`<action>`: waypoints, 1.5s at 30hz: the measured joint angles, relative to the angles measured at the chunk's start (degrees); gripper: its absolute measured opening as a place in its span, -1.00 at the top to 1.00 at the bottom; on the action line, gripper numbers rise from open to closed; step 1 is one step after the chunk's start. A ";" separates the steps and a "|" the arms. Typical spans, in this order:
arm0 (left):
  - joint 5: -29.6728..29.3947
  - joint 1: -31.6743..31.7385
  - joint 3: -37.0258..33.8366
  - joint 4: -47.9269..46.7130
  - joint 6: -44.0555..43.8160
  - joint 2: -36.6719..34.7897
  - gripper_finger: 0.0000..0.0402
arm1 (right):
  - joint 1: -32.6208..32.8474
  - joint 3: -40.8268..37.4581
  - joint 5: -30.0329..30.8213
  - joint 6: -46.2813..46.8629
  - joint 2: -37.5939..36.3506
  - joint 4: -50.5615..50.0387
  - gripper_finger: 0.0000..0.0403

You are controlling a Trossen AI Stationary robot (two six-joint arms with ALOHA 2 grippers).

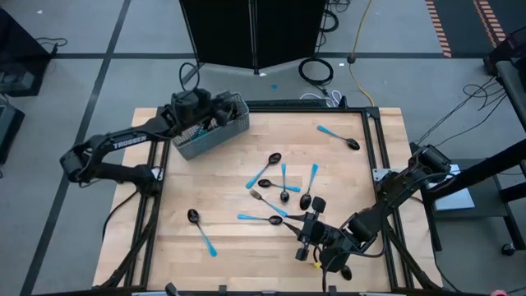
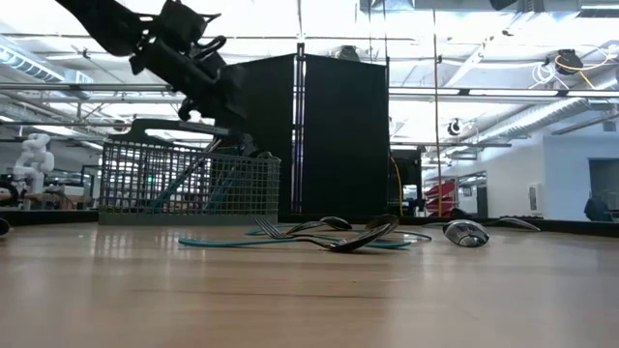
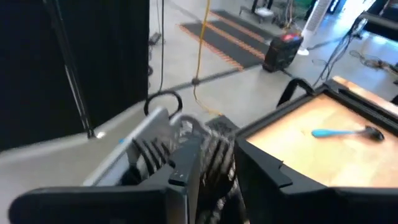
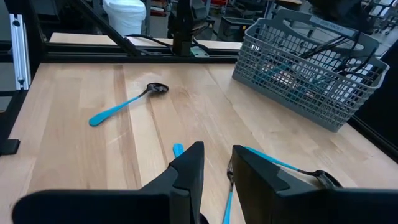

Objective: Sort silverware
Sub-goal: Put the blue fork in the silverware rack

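at the near edge of the table (image 1: pixel 214 271), the right gripper (image 1: pixel 310 238) is held well above the wood, its arm folded back toward the right rail; its fingers (image 4: pixel 186 171) stand a little apart with nothing between them that i can make out, blue handles lying just beyond them. just ahead sits the loose silverware (image 1: pixel 279 193), a cluster of spoons and a fork (image 2: pixel 290 230) mid-table, one spoon (image 1: pixel 201 232) apart toward the near left and another spoon (image 1: pixel 339 137) off by the far right. farther back, the grey mesh basket (image 1: pixel 209 131) holds more blue handles, and the left gripper (image 1: pixel 215 111) is poised over it, elbow bent out past the left edge; how wide its claw stands i cannot tell.
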 joint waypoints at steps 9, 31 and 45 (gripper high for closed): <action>3.54 -0.02 1.44 -4.70 1.97 -8.43 0.51 | -0.07 0.00 0.00 0.73 0.00 -0.29 0.61; 10.20 -39.44 -16.38 3.46 -5.34 -24.64 0.51 | -14.84 0.02 -21.57 10.03 2.63 -6.27 0.71; -5.28 -58.57 -17.88 9.41 -0.91 -12.02 0.52 | -24.63 0.00 -29.61 3.90 17.77 4.71 0.45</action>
